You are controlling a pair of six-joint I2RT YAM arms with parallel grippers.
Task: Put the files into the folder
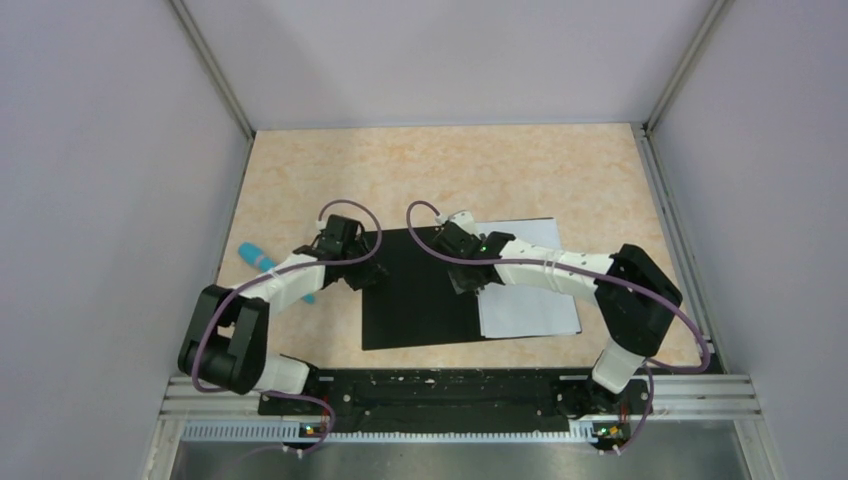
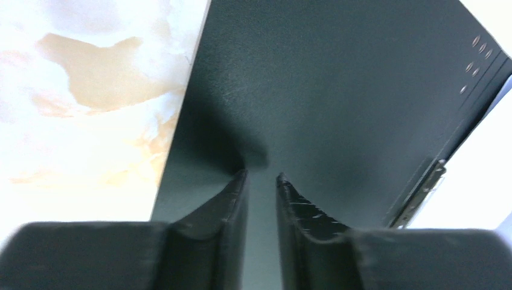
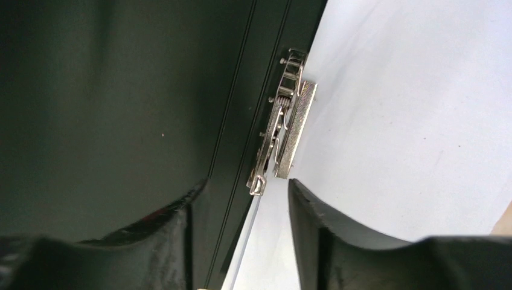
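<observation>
The folder (image 1: 420, 300) lies open, its matte black inside up. White files (image 1: 530, 310) lie on its right half, against the spine. My left gripper (image 1: 370, 270) is low over the black left flap near its left edge. In the left wrist view (image 2: 261, 175) its jaws stand a narrow gap apart with nothing between them, and mostly the black flap (image 2: 338, 90) shows below. My right gripper (image 1: 468, 278) is over the spine. In the right wrist view (image 3: 247, 187) it is open and astride the lower end of the metal spine clip (image 3: 284, 121), with black folder (image 3: 121, 90) to its left and white paper (image 3: 410, 121) to its right.
A blue pen-like object (image 1: 262, 262) lies on the beige tabletop (image 1: 300, 170) left of the folder, partly under my left arm. Grey walls close off the left, right and back. A metal rail (image 1: 460, 395) runs along the near edge.
</observation>
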